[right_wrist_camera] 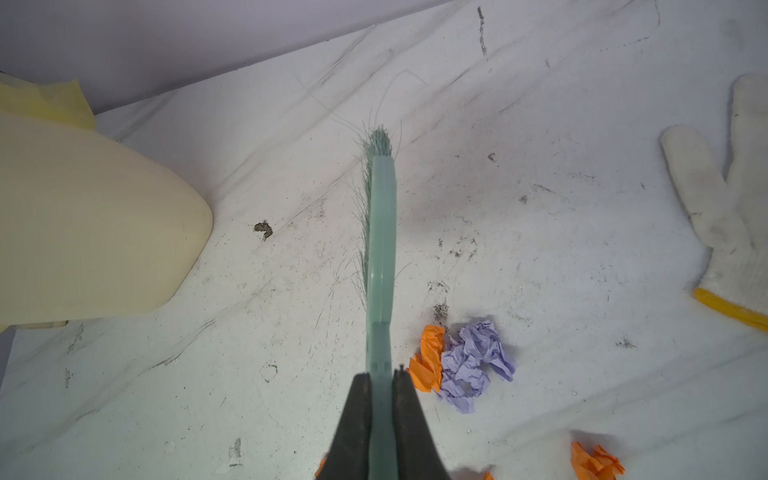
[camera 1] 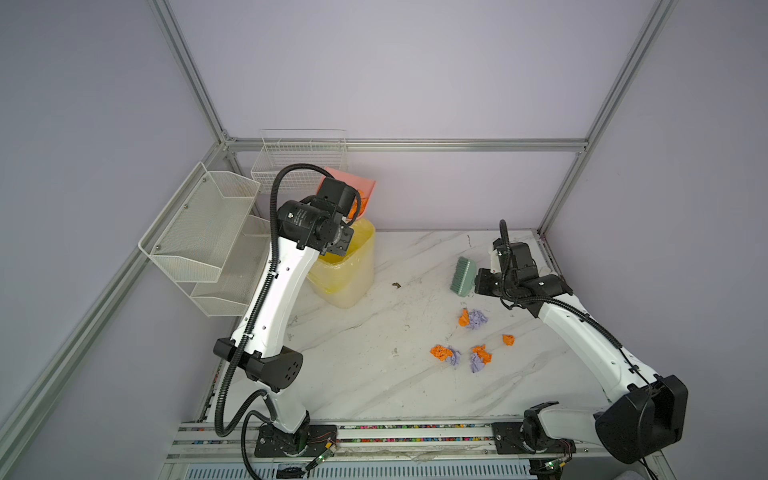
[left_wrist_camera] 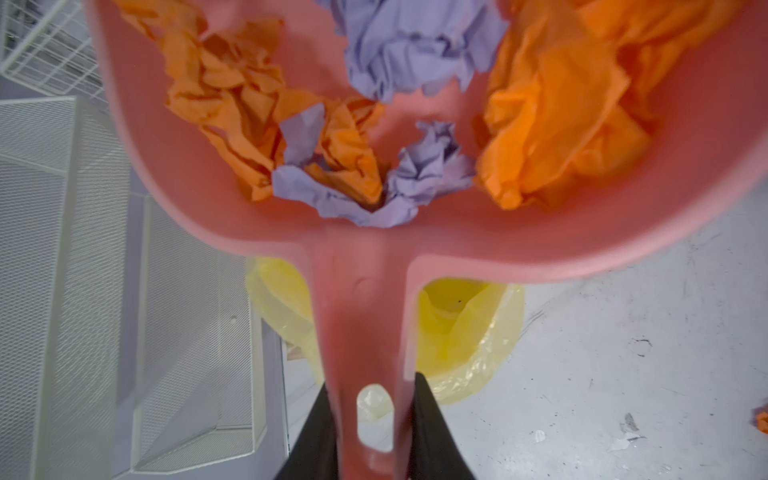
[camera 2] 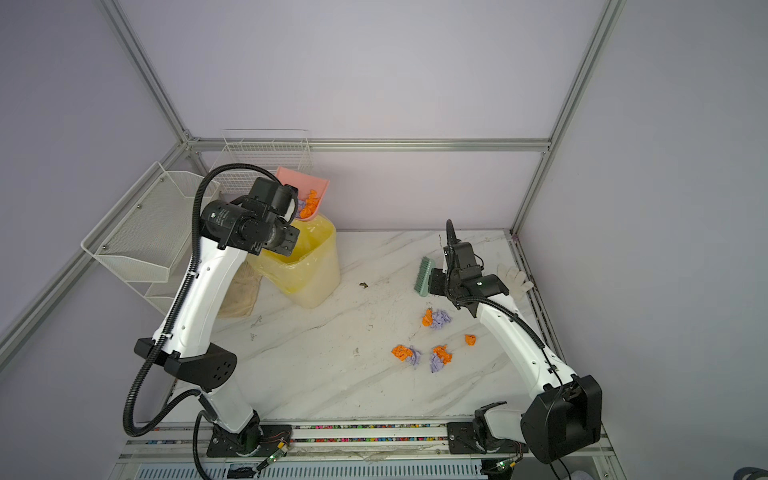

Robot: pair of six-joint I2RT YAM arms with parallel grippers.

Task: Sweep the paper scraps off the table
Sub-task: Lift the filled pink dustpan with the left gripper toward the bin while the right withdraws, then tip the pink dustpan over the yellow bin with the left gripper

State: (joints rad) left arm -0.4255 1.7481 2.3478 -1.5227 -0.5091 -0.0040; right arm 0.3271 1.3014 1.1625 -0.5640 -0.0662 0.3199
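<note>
Left gripper: the left gripper (left_wrist_camera: 372,380) is clamping the handle of the pink dustpan (left_wrist_camera: 361,291) and holding it raised above the yellow-lined bin (camera 1: 345,266) at the far left of the table (camera 1: 374,374).
Right gripper: the right gripper (right_wrist_camera: 381,374) is squeezing the handle of the green brush (right_wrist_camera: 380,228) out on the far right. The bristles are facing left and seem to be clear of the surface.
In the pan: a good heap of orange and purple paper scraps (left_wrist_camera: 552,104) is sitting in the dustpan, bunched toward the handle end and not yet tipped out.
On the table: four little clusters of paper scraps (camera 1: 473,319) are lying right of the middle, just on the near side of the brush.
Progress: I'm calling it about halfway. One load is waiting to be dumped, and another sweep is needed for the rest.
Hidden: in both top views the arm is covering most of the bin's mouth and the left gripper itself. The left wrist view is showing only slivers of the liner, so I cannot tell what the bin holds. That view is also cutting off the pan's front lip.
Bystander: a white glove (right_wrist_camera: 727,216) is lying at the far right edge, apart from the scraps.
</note>
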